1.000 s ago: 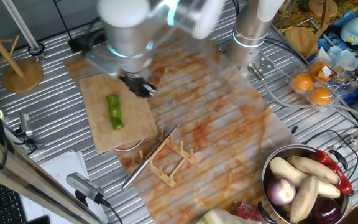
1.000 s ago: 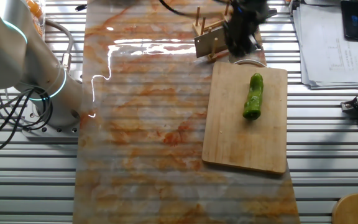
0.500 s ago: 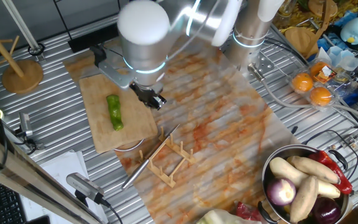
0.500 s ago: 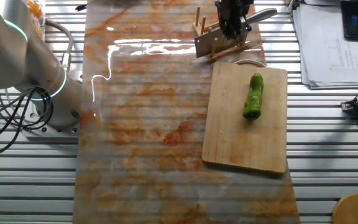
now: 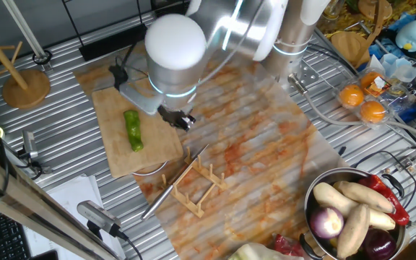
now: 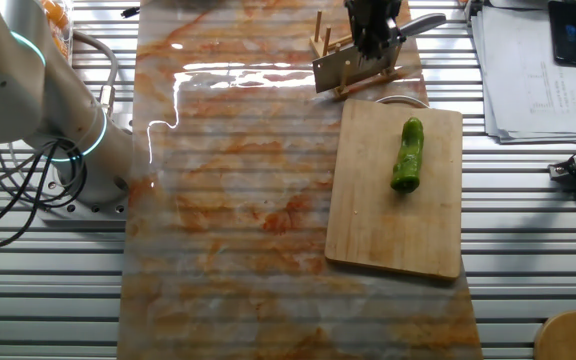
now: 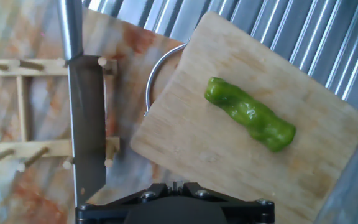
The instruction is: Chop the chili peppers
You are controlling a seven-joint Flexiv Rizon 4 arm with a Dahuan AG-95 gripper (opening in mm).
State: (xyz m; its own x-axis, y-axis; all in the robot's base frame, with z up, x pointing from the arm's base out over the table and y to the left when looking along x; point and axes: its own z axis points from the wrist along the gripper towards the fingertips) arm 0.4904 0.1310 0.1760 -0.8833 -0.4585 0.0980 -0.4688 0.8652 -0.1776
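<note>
Hand view: gripper (image 6: 373, 38), hovering near the cutting board's edge, beside the racked knife (image 7: 87, 124), jaw opening indiscernible; green chili pepper (image 7: 250, 121) remains whole, cutting not begun.

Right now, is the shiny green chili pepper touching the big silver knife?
Apart. The hand view shows the green chili pepper lying on the wooden cutting board, with bare board between it and the silver knife on its rack.
</note>
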